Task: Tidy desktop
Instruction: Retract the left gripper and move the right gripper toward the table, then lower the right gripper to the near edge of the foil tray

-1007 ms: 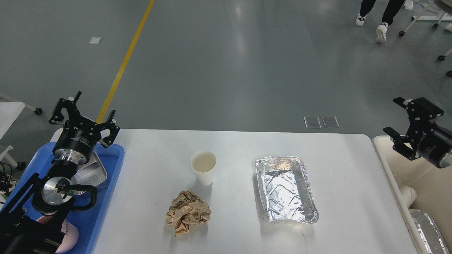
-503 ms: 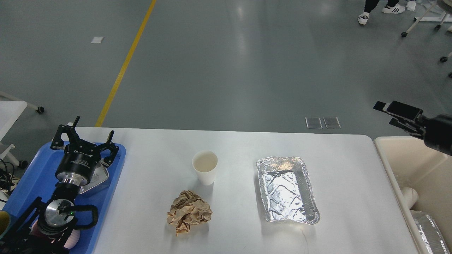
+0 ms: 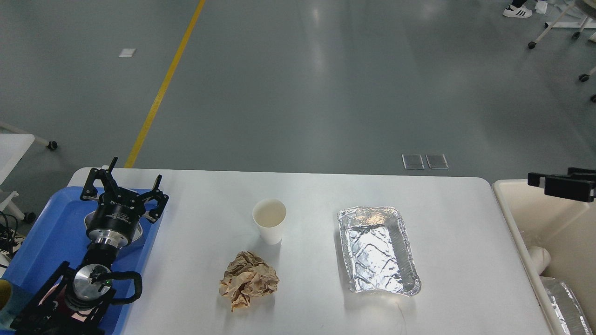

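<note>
The white desktop [image 3: 316, 195] fills the lower middle of the head view. On it stand a white paper cup [image 3: 269, 220], a crumpled brown paper ball [image 3: 248, 280] and an empty foil tray [image 3: 378, 250]. My left gripper [image 3: 125, 190] is open and empty, above the far end of the blue tray [image 3: 51, 228] at the desktop's left edge. It hangs over a metal container [image 3: 135, 231] in that tray. My right gripper [image 3: 561, 183] shows only as a dark end at the right edge, above the beige bin [image 3: 517, 218]; its fingers cannot be told apart.
The beige bin holds a foil tray [image 3: 563, 302] and a white cup [image 3: 539, 256]. A pink item [image 3: 58, 298] and a cup [image 3: 4, 298] sit at the near end of the blue tray. A second table [image 3: 14, 144] stands at far left, chair bases [image 3: 558, 28] at top right.
My left gripper has come down and forward over the blue tray, then shifted slightly right. My right arm has swung right and up, mostly out of view. The person walking at top right is almost out of view.
</note>
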Controlling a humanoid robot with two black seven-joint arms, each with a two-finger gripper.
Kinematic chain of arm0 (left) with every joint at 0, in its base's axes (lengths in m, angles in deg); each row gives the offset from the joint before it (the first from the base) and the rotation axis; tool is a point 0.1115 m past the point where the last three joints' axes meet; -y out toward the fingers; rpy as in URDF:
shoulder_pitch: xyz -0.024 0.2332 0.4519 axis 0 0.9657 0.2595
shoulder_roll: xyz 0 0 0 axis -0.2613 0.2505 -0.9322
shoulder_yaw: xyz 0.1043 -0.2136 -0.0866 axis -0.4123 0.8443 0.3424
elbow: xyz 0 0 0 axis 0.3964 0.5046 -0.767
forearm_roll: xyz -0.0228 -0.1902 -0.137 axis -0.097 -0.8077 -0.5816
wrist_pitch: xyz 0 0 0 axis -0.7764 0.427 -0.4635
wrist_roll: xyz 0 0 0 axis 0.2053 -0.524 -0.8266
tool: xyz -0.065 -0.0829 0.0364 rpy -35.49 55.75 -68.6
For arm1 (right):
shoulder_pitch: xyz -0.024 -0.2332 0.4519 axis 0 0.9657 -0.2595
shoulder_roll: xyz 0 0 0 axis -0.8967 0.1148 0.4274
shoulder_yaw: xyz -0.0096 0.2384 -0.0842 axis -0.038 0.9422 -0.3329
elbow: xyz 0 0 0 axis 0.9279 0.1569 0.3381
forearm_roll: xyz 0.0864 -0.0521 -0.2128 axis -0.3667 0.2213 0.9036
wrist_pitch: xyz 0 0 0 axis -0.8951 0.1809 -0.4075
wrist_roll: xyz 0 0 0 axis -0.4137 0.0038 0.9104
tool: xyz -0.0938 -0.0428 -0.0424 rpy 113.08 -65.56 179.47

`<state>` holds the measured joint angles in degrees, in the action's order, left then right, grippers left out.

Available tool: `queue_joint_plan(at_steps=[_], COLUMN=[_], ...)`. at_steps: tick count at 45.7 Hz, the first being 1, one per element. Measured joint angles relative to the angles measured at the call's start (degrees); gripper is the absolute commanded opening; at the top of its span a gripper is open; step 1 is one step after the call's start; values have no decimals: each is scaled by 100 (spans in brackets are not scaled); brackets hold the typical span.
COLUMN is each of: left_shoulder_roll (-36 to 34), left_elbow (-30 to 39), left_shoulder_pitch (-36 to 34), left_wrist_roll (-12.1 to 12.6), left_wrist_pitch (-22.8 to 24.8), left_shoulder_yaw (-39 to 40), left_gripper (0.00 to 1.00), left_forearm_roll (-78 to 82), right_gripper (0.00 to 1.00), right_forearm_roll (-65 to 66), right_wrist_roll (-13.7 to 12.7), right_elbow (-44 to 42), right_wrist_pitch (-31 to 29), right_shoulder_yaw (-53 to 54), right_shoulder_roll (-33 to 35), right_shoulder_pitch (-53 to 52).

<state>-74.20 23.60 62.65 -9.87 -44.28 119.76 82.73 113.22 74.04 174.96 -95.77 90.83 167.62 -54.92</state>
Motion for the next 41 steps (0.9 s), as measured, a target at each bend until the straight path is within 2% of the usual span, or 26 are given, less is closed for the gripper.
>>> queue_joint_plan(at_steps=[11, 21, 35, 41], left_shoulder_roll=[68, 54, 75, 77], left_elbow=[8, 8, 54, 59], left_shoulder_pitch=[7, -8, -79, -80], left_wrist_roll=[-33, -69, -70, -69], left_wrist_pitch=[-39, -243, -256, -256], left_shoulder_yaw=[1, -32, -108, -123], left_gripper=[97, 97, 97, 97], left_forearm_roll=[9, 29, 44, 51], right_gripper=[100, 100, 100, 100], right_forearm_roll=[915, 1737, 2027, 2023], right_wrist_roll=[78, 339, 359, 354], right_elbow=[258, 241, -301, -400], right_wrist_pitch=[44, 44, 12, -21], right_shoulder_yaw=[-49, -309, -555, -622], right_shoulder_roll=[108, 47, -890, -1058], right_shoulder_pitch=[5, -6, -24, -17])
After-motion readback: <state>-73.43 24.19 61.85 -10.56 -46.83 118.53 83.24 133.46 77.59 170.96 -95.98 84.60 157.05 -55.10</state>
